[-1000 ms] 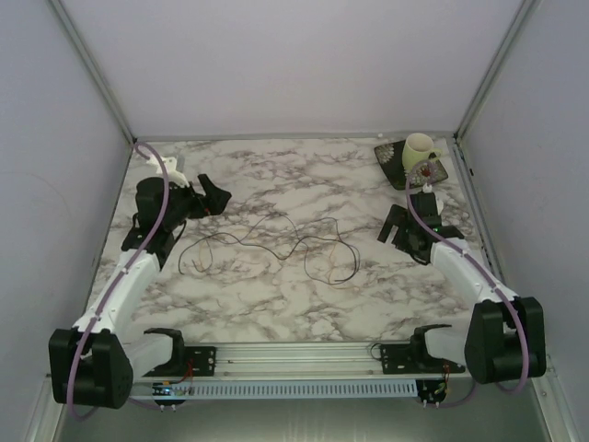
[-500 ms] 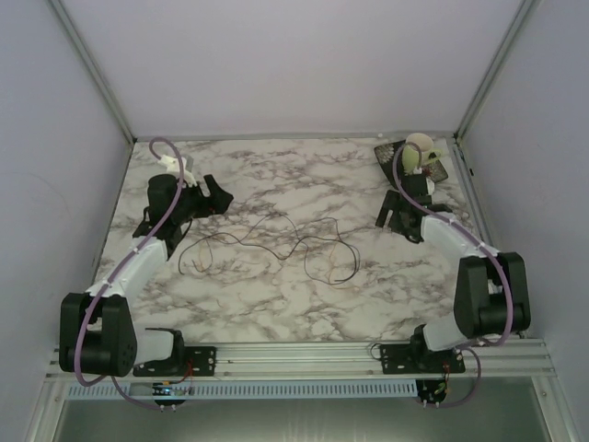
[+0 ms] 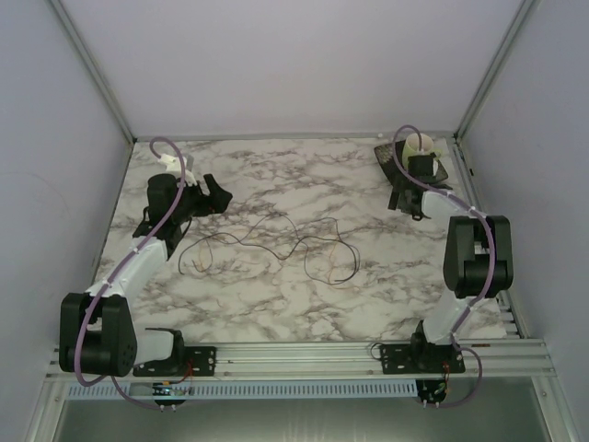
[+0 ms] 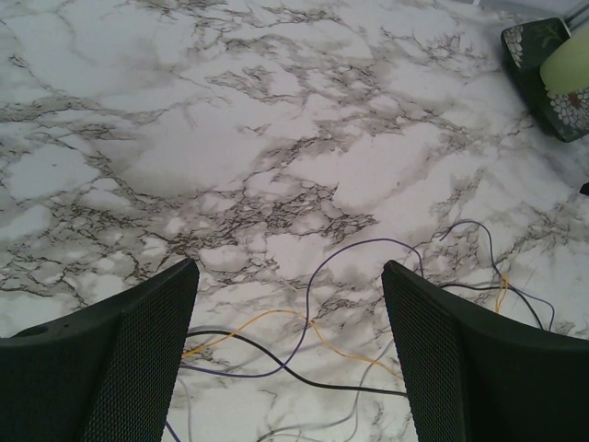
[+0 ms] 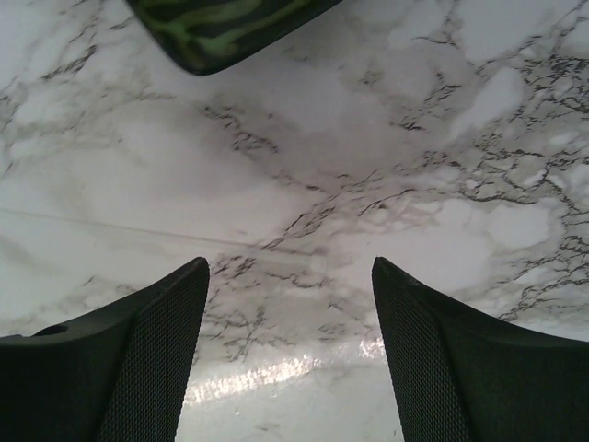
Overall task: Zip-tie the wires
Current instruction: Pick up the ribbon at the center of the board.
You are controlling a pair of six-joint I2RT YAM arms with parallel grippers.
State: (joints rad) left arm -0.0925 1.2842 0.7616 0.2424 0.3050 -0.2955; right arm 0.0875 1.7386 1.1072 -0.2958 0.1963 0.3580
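Both end effectors stand wide open and hold nothing. The right end effector [image 5: 290, 267] is the one that changes: against a second ago it sits much farther back on the worktop [image 3: 276, 304], its arm folded up tall and its fingers [image 5: 138, 350] hanging just short of the dark patterned tray [image 5: 221, 23] that carries the cream mug [image 3: 421, 147] in the far right corner. Between those fingers lies only bare marble, crossed on the left by a faint, straight pale line [image 5: 92, 221]. It may be a zip tie, though I cannot tell.

The left end effector [image 4: 287, 272] barely shifts over the last half second. It hovers at the left end of the wires [image 3: 271, 241], its fingers apart, with purple, yellow and black strands running under and beyond the gap.

The wires themselves lie as before, in loose loops across the middle of the worktop, touched by neither arm and well apart from the right end effector.

By my reading the right arm is going to fetch a tie, the left waits to gather the strands, and the bundling proper is not yet begun.
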